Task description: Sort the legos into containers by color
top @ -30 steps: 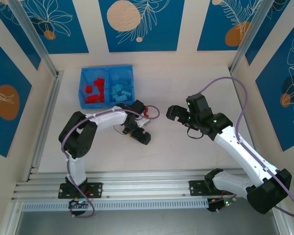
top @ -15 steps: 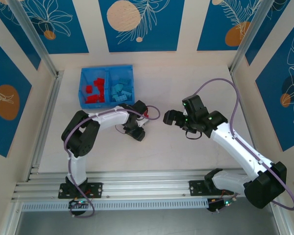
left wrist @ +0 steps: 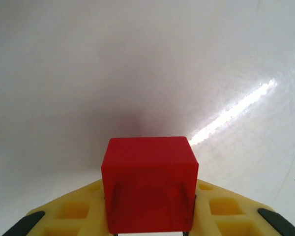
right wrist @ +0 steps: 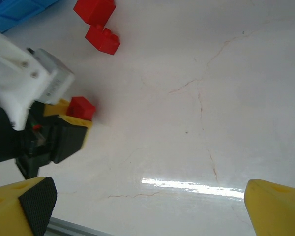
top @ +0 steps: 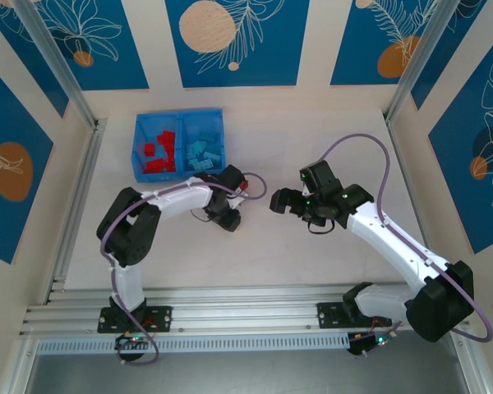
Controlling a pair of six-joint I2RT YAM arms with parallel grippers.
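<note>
As the overhead camera looks down, the blue tray (top: pixel 181 115) sits far left on the table (top: pixel 312 131), with red legos (top: pixel 158 153) in its left compartment and light blue legos (top: pixel 204 153) in its right. The left gripper (top: pixel 228 217) and right gripper (top: pixel 280 200) hang near each other at mid-table.

From the left wrist, yellow fingers (left wrist: pixel 73 216) are clamped tight on a red brick (left wrist: pixel 150 184).

From the right wrist, that arm's jaws stand wide apart, holding nothing. Two loose red bricks (right wrist: pixel 103 39) lie on the table near the tray's corner.

smooth red plastic brick (left wrist: pixel 148 182), glossy white tabletop (left wrist: pixel 137 59) with faint cracks, matt yellow plastic fingers (left wrist: pixel 73 214), blue plastic tray (top: pixel 137 152)
</note>
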